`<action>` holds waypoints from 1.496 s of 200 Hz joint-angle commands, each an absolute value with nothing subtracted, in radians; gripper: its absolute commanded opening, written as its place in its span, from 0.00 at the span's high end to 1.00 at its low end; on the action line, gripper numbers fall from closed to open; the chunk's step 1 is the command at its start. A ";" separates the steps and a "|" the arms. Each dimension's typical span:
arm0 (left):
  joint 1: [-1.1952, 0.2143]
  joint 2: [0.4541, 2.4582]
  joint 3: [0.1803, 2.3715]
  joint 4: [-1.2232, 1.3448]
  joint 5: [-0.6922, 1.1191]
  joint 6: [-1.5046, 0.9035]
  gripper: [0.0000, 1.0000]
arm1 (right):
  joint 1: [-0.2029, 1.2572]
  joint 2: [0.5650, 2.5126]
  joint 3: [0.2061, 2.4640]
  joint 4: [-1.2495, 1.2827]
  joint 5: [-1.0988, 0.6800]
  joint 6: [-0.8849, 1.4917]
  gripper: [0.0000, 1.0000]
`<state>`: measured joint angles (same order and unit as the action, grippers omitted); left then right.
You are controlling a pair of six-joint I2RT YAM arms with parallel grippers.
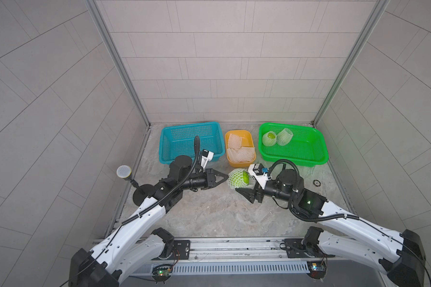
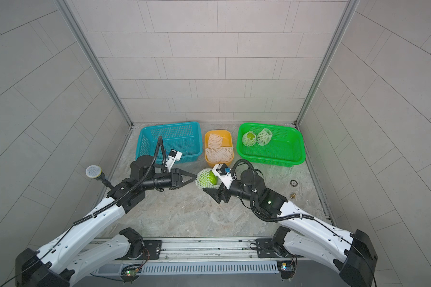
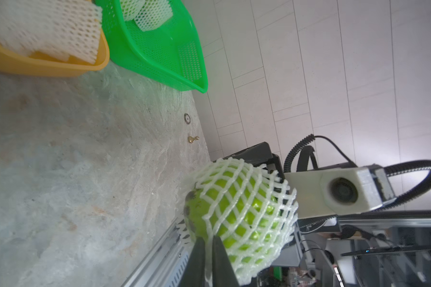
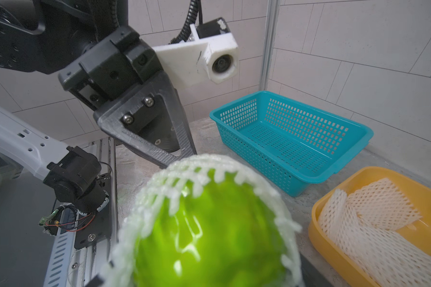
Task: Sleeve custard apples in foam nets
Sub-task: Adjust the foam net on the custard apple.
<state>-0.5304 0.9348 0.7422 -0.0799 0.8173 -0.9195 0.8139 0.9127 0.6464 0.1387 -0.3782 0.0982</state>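
Baskets at the back: the green basket holds a sleeved custard apple beside another rounded net. The teal basket stands well to its left, and the yellow tub between them carries spare foam nets. Nearer me, my right gripper clasps a custard apple, with a foam net covering most of it. My left gripper meets that net's edge, fingers a slit apart; I cannot tell whether they pinch it.

Glossy custard apple, soft foam net

Bright, even light; custard apple blurred with glare.
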 commanded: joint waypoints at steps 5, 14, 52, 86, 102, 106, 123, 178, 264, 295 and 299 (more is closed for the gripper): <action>-0.523 0.912 0.730 -0.081 0.793 -0.920 0.50 | 0.805 0.908 0.648 0.190 -0.377 0.111 0.19; -0.516 0.906 0.730 -0.080 0.783 -0.925 0.41 | 0.802 0.907 0.645 0.189 -0.376 0.117 0.19; -0.466 0.871 0.712 -0.080 0.770 -0.943 0.33 | 0.792 0.898 0.644 0.183 -0.378 0.124 0.19; -0.414 0.839 0.688 -0.072 0.761 -0.967 0.33 | 0.777 0.898 0.647 0.182 -0.389 0.141 0.19; -0.404 0.827 0.682 -0.063 0.760 -0.973 0.33 | 0.758 0.901 0.647 0.199 -0.424 0.177 0.19; -0.404 0.826 0.680 -0.063 0.759 -0.971 0.33 | 0.752 0.902 0.646 0.205 -0.435 0.189 0.19; -0.400 0.822 0.680 -0.063 0.757 -0.971 0.32 | 0.718 0.907 0.647 0.242 -0.496 0.252 0.19; -0.364 0.798 0.667 -0.078 0.761 -0.952 0.32 | 0.629 0.937 0.629 0.533 -0.801 0.576 0.18; -0.354 0.784 0.672 -0.055 0.800 -0.936 0.32 | 0.630 0.979 0.572 0.768 -0.881 0.755 0.18; -0.354 0.783 0.663 0.023 0.828 -0.980 0.39 | 0.630 0.976 0.576 0.707 -0.865 0.715 0.19; -0.355 0.784 0.660 0.040 0.832 -0.988 0.40 | 0.630 0.973 0.577 0.704 -0.863 0.712 0.19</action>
